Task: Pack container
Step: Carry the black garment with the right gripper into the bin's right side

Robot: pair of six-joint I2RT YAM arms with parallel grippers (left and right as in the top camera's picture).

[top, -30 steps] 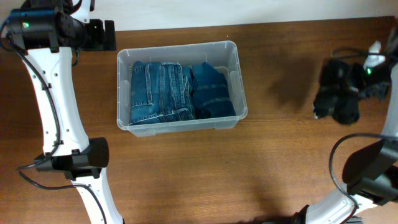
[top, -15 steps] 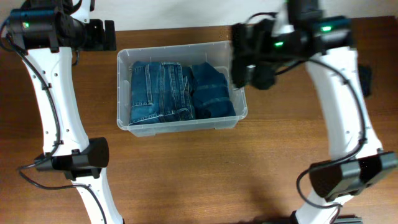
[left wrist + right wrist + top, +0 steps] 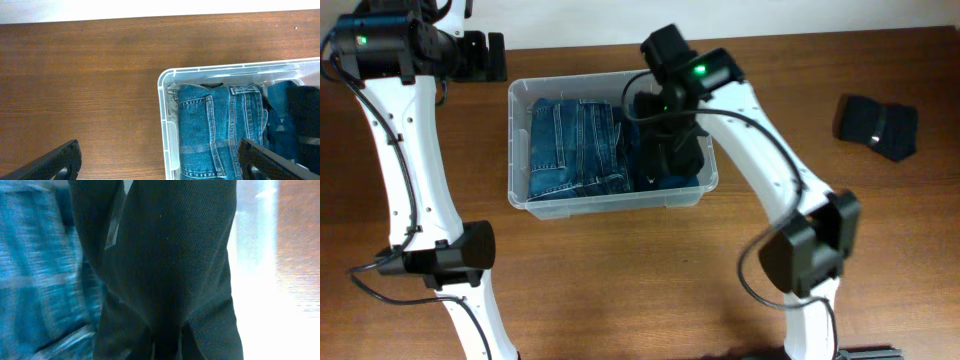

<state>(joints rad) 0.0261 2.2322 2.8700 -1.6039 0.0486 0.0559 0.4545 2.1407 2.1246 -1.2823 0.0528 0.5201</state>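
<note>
The container (image 3: 610,205) is a clear plastic tub at the table's back centre. Folded blue jeans (image 3: 575,145) fill its left and middle. My right gripper (image 3: 665,115) is over the tub's right part, shut on a dark garment (image 3: 675,150) that hangs down onto the denim there. In the right wrist view the dark garment (image 3: 170,255) fills the middle of the frame and hides the fingers (image 3: 167,350). My left gripper (image 3: 480,55) is open and empty beyond the tub's far left corner. In its wrist view the gripper (image 3: 160,162) spans the container rim (image 3: 165,125).
A second dark folded garment (image 3: 876,125) lies on the table at the far right. The wooden table (image 3: 620,280) runs bare in front of the tub. The table's back edge is just behind the tub.
My right arm has swung left from the table's right side, carrying the dark garment, and now holds it down inside the tub's right part. The left arm has not moved.
</note>
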